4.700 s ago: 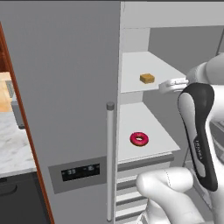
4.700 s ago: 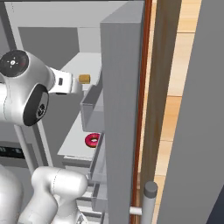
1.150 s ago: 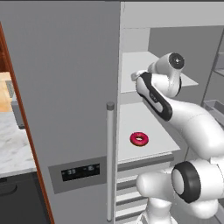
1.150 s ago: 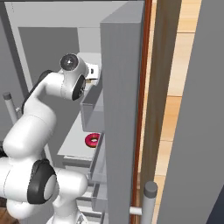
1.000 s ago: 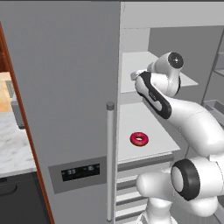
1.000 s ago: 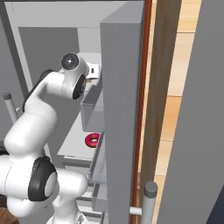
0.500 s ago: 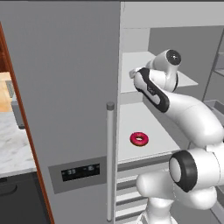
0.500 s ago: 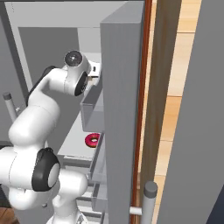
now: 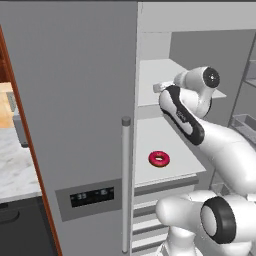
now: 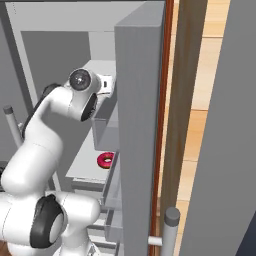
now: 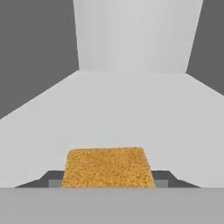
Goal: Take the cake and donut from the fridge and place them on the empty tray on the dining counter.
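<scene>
The cake [image 11: 107, 167], a golden-tan square block, lies on the upper white shelf of the fridge [image 9: 75, 100], right at the bottom of the hand view. My gripper [image 11: 108, 183] is shut on it, with a dark fingertip [image 11: 54, 181] pressed to each side. From the base views the hand [image 9: 160, 88] reaches onto that upper shelf and hides the cake. The donut [image 9: 159, 158], pink-red and glossy, rests on the shelf below, also seen past the door edge as the donut [image 10: 105, 160]. The empty tray and the dining counter are out of view.
The shut left fridge door with its vertical bar handle [image 9: 126, 185] stands just left of the arm. The open right door [image 10: 140, 125] carries grey bins [image 10: 102, 125] close to my hand. White drawers sit under the donut's shelf. A marble worktop [image 9: 15, 170] lies far left.
The jaws have closed in from wide open onto the sides of the cake. The arm has moved in over the upper shelf, and the donut stays where it was.
</scene>
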### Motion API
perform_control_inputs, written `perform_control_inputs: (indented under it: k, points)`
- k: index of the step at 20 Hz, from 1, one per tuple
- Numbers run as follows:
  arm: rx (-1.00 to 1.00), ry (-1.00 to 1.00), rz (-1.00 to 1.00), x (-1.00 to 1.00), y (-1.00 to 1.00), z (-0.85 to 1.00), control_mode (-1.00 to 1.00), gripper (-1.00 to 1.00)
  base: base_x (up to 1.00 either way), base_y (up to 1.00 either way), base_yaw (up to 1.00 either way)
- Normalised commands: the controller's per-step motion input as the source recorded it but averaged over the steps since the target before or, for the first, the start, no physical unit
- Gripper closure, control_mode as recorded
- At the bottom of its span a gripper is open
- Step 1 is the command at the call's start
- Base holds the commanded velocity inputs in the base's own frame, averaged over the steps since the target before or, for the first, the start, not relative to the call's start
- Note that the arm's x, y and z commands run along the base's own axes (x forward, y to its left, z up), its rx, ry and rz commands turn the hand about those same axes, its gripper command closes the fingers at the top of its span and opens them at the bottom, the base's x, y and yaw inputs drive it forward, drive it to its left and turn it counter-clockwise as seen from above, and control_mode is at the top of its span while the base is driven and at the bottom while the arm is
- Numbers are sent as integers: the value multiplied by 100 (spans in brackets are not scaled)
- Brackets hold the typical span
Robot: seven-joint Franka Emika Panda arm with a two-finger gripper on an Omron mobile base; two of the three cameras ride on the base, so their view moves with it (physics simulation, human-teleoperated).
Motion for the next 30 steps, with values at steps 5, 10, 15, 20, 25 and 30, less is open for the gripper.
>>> perform_control_inputs:
  k: [5, 10, 15, 20, 25, 30]
  points:
    - [3, 11, 0, -100, 0, 58, -100, 100, 0, 0, 0]
    - [5, 25, 0, -100, 0, 96, -100, 100, 0, 0, 0]
    - [0, -6, 0, -100, 0, 25, -100, 100, 0, 0, 0]
    - [0, -24, 0, -100, 0, -1, -100, 100, 0, 0, 0]
    - [1, -8, -7, -100, 0, -2, -100, 100, 0, 0, 0]
    - [1, 7, -5, -91, 7, 0, -100, 100, 0, 0, 0]
